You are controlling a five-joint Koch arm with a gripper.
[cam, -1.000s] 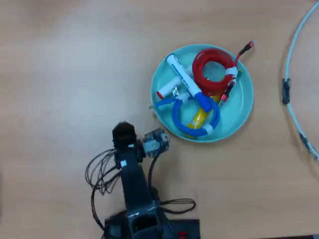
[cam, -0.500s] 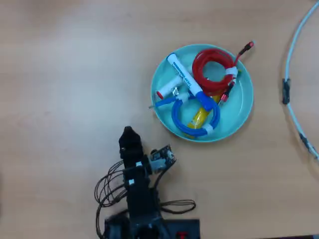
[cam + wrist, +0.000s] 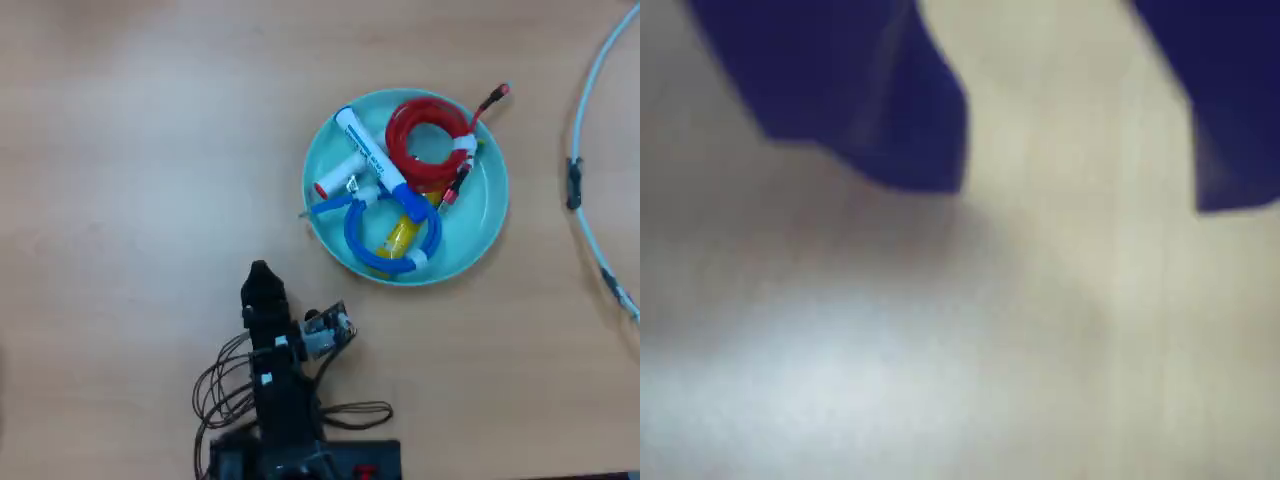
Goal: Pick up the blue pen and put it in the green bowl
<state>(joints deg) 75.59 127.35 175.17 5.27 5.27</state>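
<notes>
The blue pen (image 3: 374, 158) lies slanted inside the green bowl (image 3: 489, 226), its blue cap toward the bowl's middle, resting on other items. In the overhead view my gripper (image 3: 258, 275) is down and to the left of the bowl, well apart from it and low over bare table. The wrist view shows the gripper (image 3: 1080, 195) as two dark blue jaws coming in from the top, standing wide apart with only blurred tabletop between them. It is open and holds nothing. Neither pen nor bowl appears in the wrist view.
The bowl also holds a red coiled cable (image 3: 430, 140), a blue coiled cable (image 3: 387, 246), a white marker with a red end (image 3: 335, 180) and a yellow item (image 3: 400, 232). A pale cable (image 3: 590, 120) curves along the right edge. The arm's base and wires (image 3: 285, 440) sit at the bottom.
The arm has lowered toward the table; the gripper is still down and to the left of the bowl in the overhead picture. The bowl's contents have stayed put.
</notes>
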